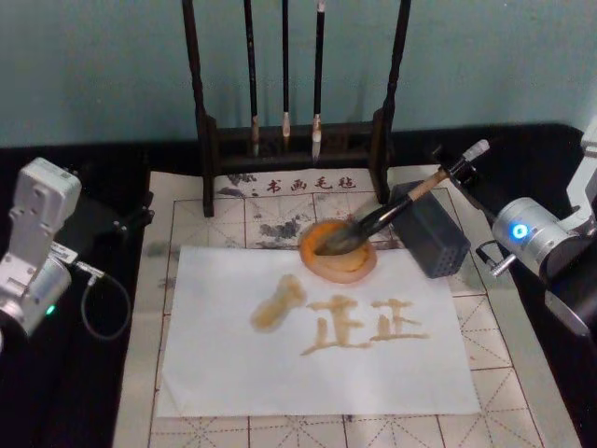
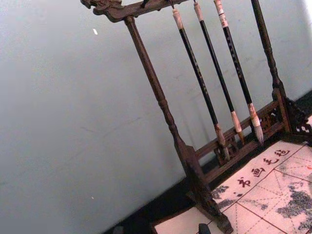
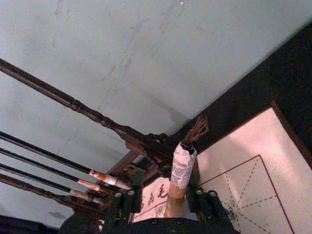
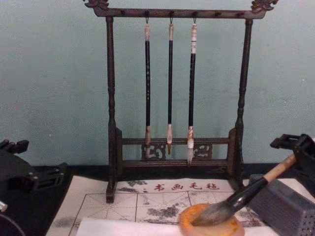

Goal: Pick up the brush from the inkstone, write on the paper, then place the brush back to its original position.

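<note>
The brush (image 1: 392,213) lies tuft-down in the inkstone (image 1: 312,259), its handle propped on the grey box (image 1: 434,238) to the right, likely to keep wet bristles off the written paper (image 1: 280,373) nearer the robot. The right gripper (image 3: 165,193) straddles the handle's end, its fingers (image 3: 204,200) closing but not yet pinching. The left gripper (image 1: 117,222) sits parked well left of the inkstone.

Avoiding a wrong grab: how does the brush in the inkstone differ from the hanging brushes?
The brush has a thick tan handle; the hanging brushes have thin black ones. It leans, tuft in the inkstone; they hang upright. Its tuft is dark, theirs pale or brownish. All point downward.
</note>
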Available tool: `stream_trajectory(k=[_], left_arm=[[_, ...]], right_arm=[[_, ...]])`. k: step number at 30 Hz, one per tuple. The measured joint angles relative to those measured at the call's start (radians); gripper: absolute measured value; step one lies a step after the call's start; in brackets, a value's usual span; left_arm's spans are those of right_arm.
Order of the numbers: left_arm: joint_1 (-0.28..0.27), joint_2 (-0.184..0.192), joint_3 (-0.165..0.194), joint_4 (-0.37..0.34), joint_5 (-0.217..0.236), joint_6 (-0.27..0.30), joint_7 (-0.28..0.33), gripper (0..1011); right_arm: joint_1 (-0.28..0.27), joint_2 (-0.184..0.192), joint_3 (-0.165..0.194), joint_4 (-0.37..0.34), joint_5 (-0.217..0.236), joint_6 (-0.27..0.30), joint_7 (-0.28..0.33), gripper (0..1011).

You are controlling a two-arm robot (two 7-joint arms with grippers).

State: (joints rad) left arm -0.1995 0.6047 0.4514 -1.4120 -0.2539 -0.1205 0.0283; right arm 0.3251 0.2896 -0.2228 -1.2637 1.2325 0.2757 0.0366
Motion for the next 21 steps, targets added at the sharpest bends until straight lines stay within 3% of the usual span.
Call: stream_trajectory(k=[4,6,8,10,21], left_arm=[[0.0,0.0,0.0,0.0,0.0,0.0,0.0,1001],[0.0,0.0,0.0,0.0,0.0,0.0,0.0,1001],[0.0,0.0,0.0,0.0,0.0,0.0,0.0,1001],[0.0,0.0,0.0,0.0,0.0,0.0,0.0,1001],[0.0,0.0,0.0,0.0,0.0,0.0,0.0,1001]], right_arm=[[0.0,0.0,0.0,0.0,0.0,0.0,0.0,476],[0.0,0.0,0.0,0.0,-0.001,0.0,0.0,374],[0.0,0.0,0.0,0.0,-0.001,0.001,0.0,357],[0.0,0.0,0.0,0.0,-0.001,0.001,0.0,221],[0.0,0.0,0.0,0.0,-0.001,0.001,0.0,185]])
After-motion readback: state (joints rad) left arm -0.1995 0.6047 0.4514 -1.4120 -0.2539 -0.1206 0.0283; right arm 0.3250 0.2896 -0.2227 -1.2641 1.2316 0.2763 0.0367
